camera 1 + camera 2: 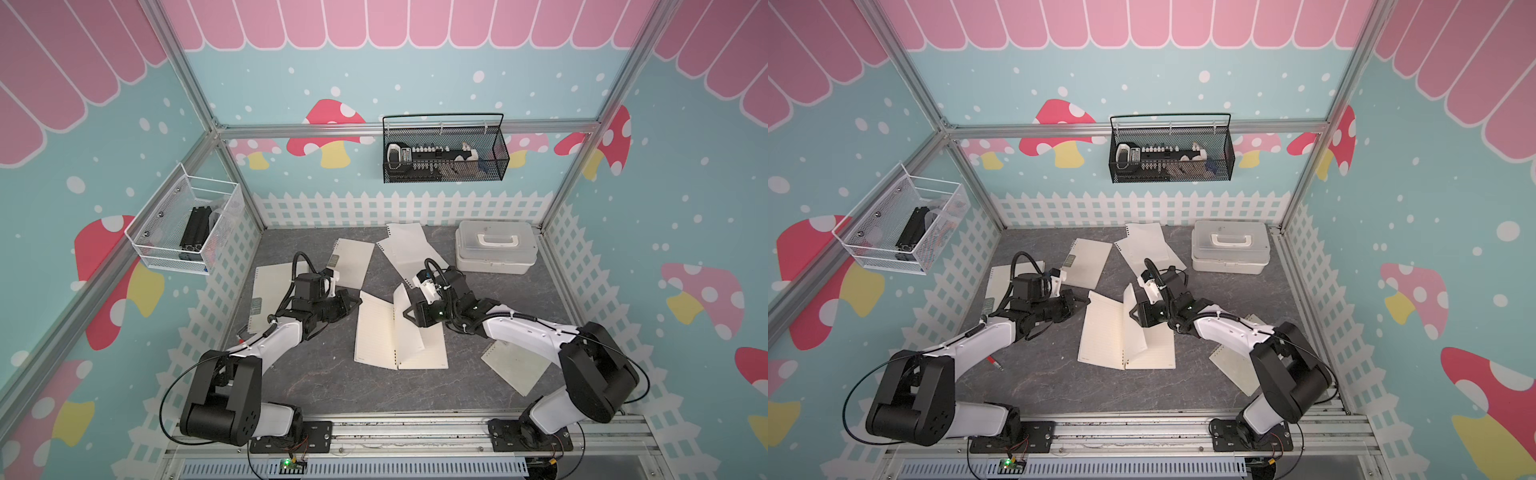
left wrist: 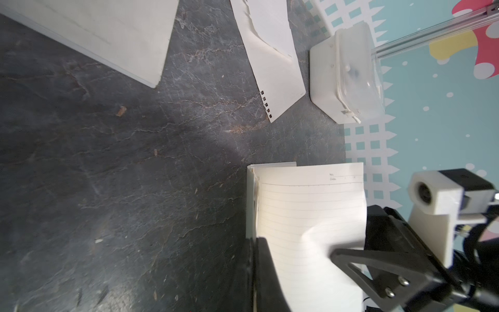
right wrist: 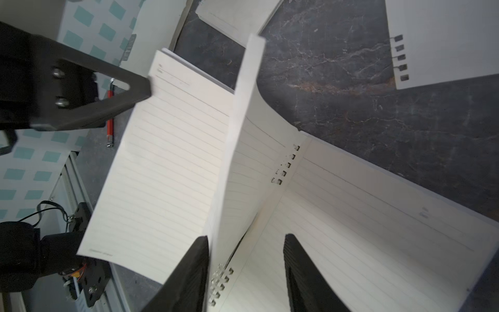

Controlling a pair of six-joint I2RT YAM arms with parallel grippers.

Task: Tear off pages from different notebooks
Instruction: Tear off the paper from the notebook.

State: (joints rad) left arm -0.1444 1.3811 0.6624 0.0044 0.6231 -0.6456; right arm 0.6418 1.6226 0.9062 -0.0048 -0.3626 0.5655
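Spread over the dark table (image 1: 316, 390), largest first: the open notebook (image 1: 376, 332), flat at frame centre in both top views. Around it, closed notebooks (image 1: 266, 291) at centre left, upper centre and lower right. Above centre, loose pages (image 1: 409, 245) already off their coil, beside a white box (image 1: 494, 249) at upper right.

Step in hand, by the look of it: tearing out the raised page (image 1: 401, 309), standing up from the spine of the open notebook and curling toward the right arm. At that book's upper-left corner, left gripper (image 1: 354, 304), closed tight. Seemingly pinching rather than pinning, though hard to tell. Straddling the raised page in the right wrist view, right gripper (image 3: 245, 237), jaws apart, the sheet resting against one finger (image 3: 189, 275) and not clamped. Along the spine, wire coil (image 3: 220, 281) and punched holes (image 3: 286, 164); still hooked or already free, cannot tell.

Next, probably: closing on the sheet near its free edge, then pulling away from the coil.
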